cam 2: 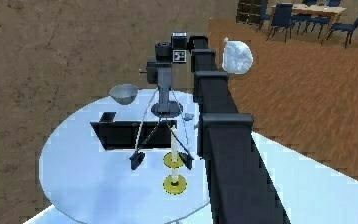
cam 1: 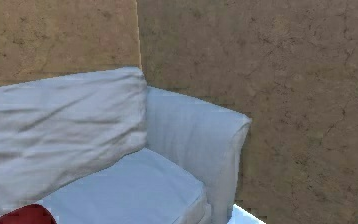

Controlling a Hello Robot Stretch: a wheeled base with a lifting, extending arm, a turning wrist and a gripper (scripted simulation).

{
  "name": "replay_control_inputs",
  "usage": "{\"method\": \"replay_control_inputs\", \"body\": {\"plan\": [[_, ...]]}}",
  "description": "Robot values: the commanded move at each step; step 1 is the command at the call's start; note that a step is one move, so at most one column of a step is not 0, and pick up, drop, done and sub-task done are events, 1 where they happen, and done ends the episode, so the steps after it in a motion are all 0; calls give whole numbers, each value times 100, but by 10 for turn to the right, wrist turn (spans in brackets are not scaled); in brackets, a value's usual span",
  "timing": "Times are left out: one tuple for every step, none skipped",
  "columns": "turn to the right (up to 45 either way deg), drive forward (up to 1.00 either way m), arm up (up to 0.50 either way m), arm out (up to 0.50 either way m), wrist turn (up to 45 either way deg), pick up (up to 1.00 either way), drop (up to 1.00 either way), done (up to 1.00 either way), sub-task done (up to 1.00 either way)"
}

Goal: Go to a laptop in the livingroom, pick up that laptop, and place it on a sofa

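Arm (cam 2: 232,170) out across round table (cam 2: 77,170); sofa (cam 1: 177,130) ahead.
Arm side view: the dark arm rises from the bottom edge over the pale blue table's right part. Forward view: pale sofa against a brown wall (cam 1: 287,90), with a big back cushion (cam 1: 62,125) at left. Laptop (cam 2: 112,132), dark, stands on the table left of the arm, well in from the rim. Gripper (cam 2: 161,157) shows just right of the laptop; it is open and holds nothing. White lump (cam 2: 237,57) beyond the arm's far end. Grey bowl (cam 2: 124,93) at the table's far edge. Candle (cam 2: 173,150) on a yellow base, by the fingers. Red thing (cam 1: 27,215) at the forward view's bottom left corner.
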Motion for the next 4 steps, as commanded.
{"method": "replay_control_inputs", "body": {"plan": [[0, 0, 0, 0, 450, 0, 0, 0, 0], [0, 0, 0, 0, 450, 0, 0, 0, 0], [0, 0, 0, 0, 450, 0, 0, 0, 0], [0, 0, 0, 0, 300, 0, 0, 0, 0]]}}
